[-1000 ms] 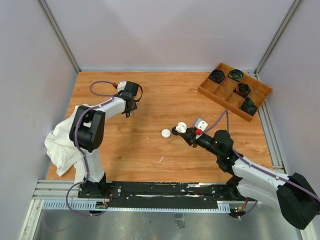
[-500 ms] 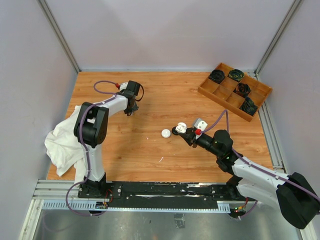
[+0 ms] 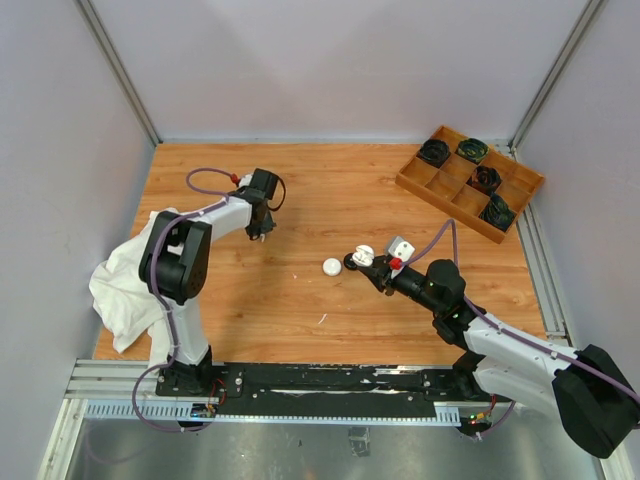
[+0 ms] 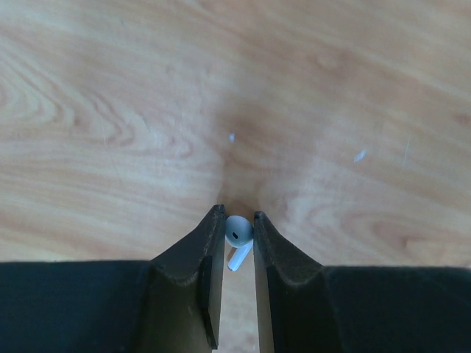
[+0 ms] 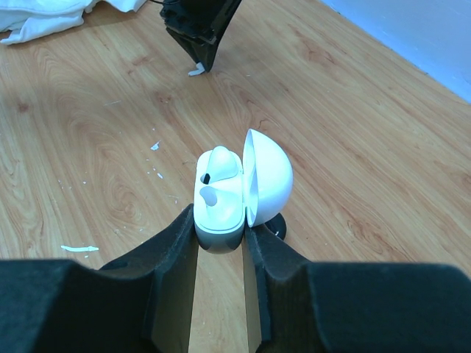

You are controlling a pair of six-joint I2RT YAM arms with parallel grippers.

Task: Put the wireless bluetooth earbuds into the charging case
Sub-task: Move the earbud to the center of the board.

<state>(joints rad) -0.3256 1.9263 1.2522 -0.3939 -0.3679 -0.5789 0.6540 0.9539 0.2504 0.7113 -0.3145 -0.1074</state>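
Observation:
A small white stemmed earbud (image 4: 238, 232) lies on the wooden table, and my left gripper (image 4: 237, 220) is shut on it, with both black fingertips against its rounded head. From above, that left gripper (image 3: 262, 232) points down at the table's left half. My right gripper (image 5: 219, 224) is shut on the white charging case (image 5: 219, 206), holding it at mid-table. The case's round lid (image 5: 268, 180) stands open, and one white earbud (image 5: 221, 162) sits inside it. From above, the charging case (image 3: 363, 256) shows at the right gripper's tip.
A white round puck (image 3: 331, 266) lies just left of the held case, and a black disc (image 5: 278, 224) sits under it. A wooden compartment tray (image 3: 422, 185) with dark items stands at the back right. A white cloth (image 3: 125, 285) is heaped at the left edge.
My left gripper has shifted slightly toward the near side and lowered, and its jaws have closed in on the white earbud. The right arm and the case have not moved.

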